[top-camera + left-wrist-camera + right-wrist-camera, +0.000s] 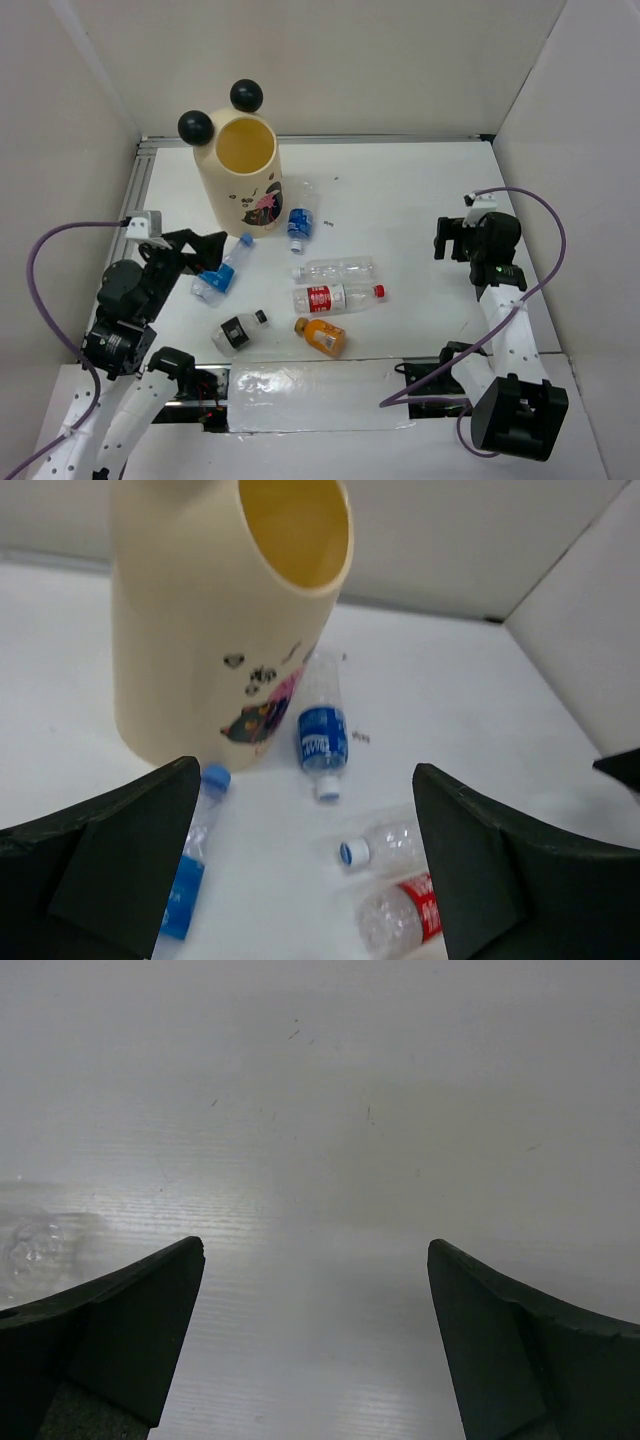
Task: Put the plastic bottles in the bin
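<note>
The cream-yellow bin (238, 178) with two black ball ears stands upright at the back left; it also shows in the left wrist view (190, 630). Six plastic bottles lie on the table. One blue-label bottle (300, 222) (322, 736) lies by the bin's base, another (222, 272) (186, 872) beside my left gripper. The plain clear one (335, 268) (388, 846), the red-label one (338, 297) (402, 916), the black-label one (240, 330) and the orange one (322, 336) lie in the middle. My left gripper (207, 253) (305, 772) is open and empty. My right gripper (448, 240) (315, 1247) is open and empty over bare table at the right.
White walls enclose the table on the left, back and right. A strip of clear tape (300, 385) lies along the near edge between the arm bases. A purple cable (545, 250) loops by the right arm.
</note>
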{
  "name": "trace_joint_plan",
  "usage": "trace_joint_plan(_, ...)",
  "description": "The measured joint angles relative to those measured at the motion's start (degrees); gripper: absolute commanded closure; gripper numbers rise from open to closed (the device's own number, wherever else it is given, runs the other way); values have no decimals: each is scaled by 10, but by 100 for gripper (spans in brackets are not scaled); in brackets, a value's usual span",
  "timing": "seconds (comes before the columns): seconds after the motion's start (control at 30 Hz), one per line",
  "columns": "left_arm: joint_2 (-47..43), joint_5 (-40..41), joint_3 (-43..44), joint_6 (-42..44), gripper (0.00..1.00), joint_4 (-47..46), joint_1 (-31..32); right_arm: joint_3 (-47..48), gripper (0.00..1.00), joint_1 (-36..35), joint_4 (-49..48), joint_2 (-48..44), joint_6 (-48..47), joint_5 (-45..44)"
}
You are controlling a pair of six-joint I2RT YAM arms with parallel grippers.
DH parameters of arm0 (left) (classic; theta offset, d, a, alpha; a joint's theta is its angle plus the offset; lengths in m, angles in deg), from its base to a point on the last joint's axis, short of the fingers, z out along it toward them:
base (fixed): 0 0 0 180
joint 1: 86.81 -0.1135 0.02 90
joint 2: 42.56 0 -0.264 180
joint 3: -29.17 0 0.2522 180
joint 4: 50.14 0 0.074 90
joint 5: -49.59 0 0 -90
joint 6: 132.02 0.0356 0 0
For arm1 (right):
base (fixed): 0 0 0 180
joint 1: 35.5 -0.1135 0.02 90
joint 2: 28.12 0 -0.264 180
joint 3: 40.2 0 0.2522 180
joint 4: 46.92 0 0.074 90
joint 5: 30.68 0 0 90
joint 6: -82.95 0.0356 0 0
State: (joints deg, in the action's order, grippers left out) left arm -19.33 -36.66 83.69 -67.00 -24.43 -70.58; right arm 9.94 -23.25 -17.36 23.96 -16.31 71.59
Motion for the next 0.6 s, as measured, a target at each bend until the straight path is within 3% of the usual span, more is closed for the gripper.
trace_joint_plan(0.13, 28, -21, -6, -4, 3, 63, 0, 1, 1, 0, 11, -2, -32, 30)
trace_joint_plan(0.23, 56, -32, -3, 1, 9, 98, 0, 2, 12, 0, 35, -2, -74, 83)
trace_joint_plan(0.27, 70, -37, 5, 7, 14, 112, 0, 3, 48, 0, 41, -1, -85, 99)
trace_joint_plan(0.33, 108, -43, 24, 19, 33, 126, 0, 7, 83, 0, 49, 3, -101, 130)
trace_joint_plan(0.37, 127, -46, 32, 26, 46, 128, 1, 10, 90, 0, 51, 8, -106, 142)
trace_joint_plan(0.4, 142, -47, 39, 30, 67, 133, 2, 16, 78, 0, 55, 15, -106, 151)
trace_joint_plan(0.43, 159, -47, 48, 39, 72, 139, 3, 21, 59, 0, 57, 23, -106, 159)
trace_joint_plan(0.5, 195, -47, 67, 58, 70, 155, 7, 29, 17, 0, 62, 37, -106, 170)
trace_joint_plan(0.53, 216, -47, 82, 71, 55, 166, 10, 31, 0, 0, 64, 44, -111, 177)
trace_joint_plan(0.6, 258, -47, 110, 101, 33, 182, 21, 32, 0, 0, 68, 52, -121, 190)
